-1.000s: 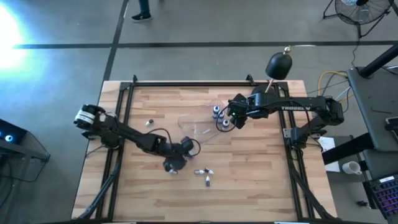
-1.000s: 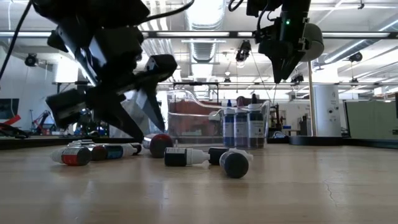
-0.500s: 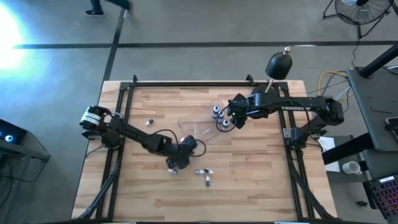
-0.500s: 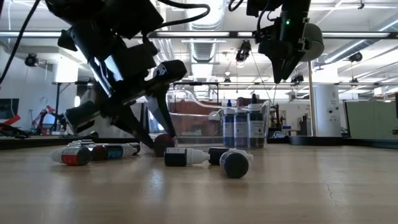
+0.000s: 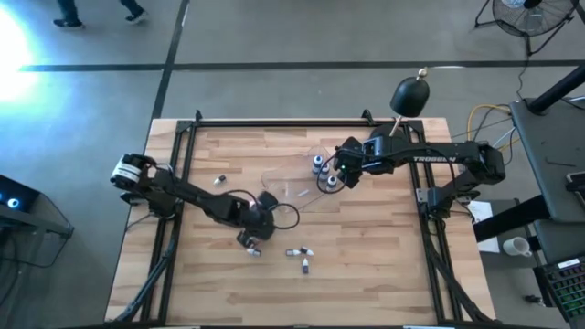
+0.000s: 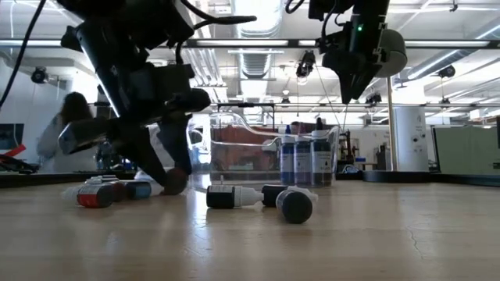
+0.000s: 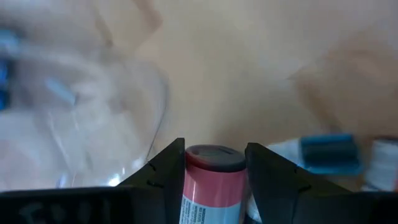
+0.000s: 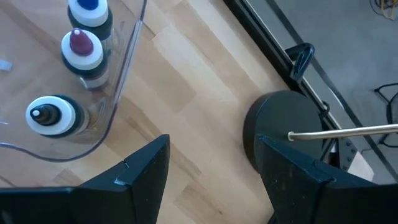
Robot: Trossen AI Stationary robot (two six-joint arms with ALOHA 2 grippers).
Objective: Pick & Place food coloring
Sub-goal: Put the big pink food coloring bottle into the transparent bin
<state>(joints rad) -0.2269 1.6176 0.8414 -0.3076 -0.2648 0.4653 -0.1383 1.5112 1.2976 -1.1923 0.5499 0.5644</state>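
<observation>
Since a moment ago, the left gripper (image 5: 249, 236) has shifted slightly toward the tray; the right arm has not moved. Its fingers (image 7: 163, 180) pinch a red bottle (image 7: 210, 185) between them, base forward, likely ready to carry it to the tray. Three bottles (image 8: 79, 52) already stand upright in the tray's corner, caps up. The right gripper (image 5: 340, 167) hovers above that corner, fingers spread and empty, apparently waiting. More bottles (image 6: 254, 197) lie on their sides on the table (image 5: 366, 274) in front of the tray, well apart from it, yet to be collected.
</observation>
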